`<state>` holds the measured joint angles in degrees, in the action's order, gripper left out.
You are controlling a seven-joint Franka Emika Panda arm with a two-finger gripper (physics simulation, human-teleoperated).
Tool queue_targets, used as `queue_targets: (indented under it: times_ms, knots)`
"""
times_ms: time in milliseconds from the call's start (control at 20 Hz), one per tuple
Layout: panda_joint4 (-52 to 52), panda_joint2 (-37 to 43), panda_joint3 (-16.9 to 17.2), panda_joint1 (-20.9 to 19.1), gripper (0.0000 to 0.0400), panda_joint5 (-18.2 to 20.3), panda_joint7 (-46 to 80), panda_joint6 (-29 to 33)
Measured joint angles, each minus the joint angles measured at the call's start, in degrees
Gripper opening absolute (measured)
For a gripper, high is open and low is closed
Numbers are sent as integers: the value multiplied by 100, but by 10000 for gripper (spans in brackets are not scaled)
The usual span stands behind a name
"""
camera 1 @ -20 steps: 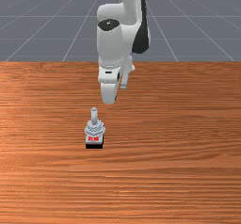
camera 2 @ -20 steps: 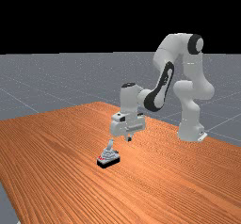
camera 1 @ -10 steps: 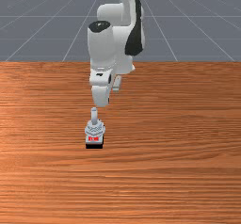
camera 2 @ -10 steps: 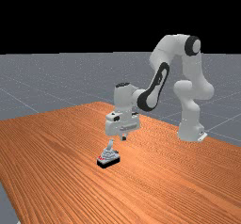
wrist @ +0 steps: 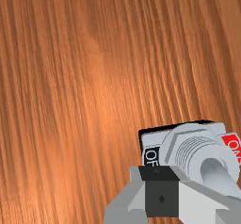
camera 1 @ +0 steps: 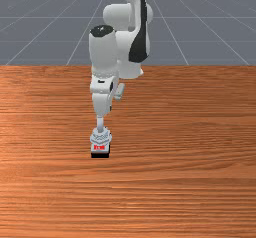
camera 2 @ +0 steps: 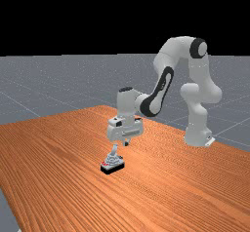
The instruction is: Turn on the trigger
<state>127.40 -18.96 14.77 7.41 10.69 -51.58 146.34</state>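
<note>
In the far view my gripper (camera 2: 126, 143) hangs a little above the switch (camera 2: 112, 166), on the arm's side of its lever (camera 2: 114, 149). The grey switch (camera 1: 100, 138) stands on a black base, and its red label faces the front view's camera. Its lever (camera 1: 100, 123) rises just below my hand, whose fingertips are hidden there. In the far view the lever tilts slightly away from the red label. In the wrist view the gripper (wrist: 160, 173) is shut, its tips over the black "OF" label's edge, with the lever (wrist: 220, 175) beside them.
The wooden table (camera 1: 185, 157) surrounds the switch. My forearm (camera 2: 162, 89) reaches over the table from the base (camera 2: 197, 133) at the far view's right.
My hand has moved toward the front view's left and slightly toward its camera, closer to the lever. The switch stands as before.
</note>
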Motion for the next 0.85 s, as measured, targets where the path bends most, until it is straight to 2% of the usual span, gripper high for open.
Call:
queue_targets:
  times_ms: [100, 150, 350, 500, 650, 850]
  knots:
    - [1, -124, 5, 22, 0, 15, 4, 126]
    - [-27, -162, -183, -163, 0, 411, -261, 86]
    - [-58, -203, -108, -207, 0, 470, -117, 75]
    - [18, -160, -186, -347, 0, 528, -559, 242]
    - [-426, -387, -265, -446, 0, 367, -1024, -136]
    - [-1341, -768, -294, -489, 0, 415, -838, -597]
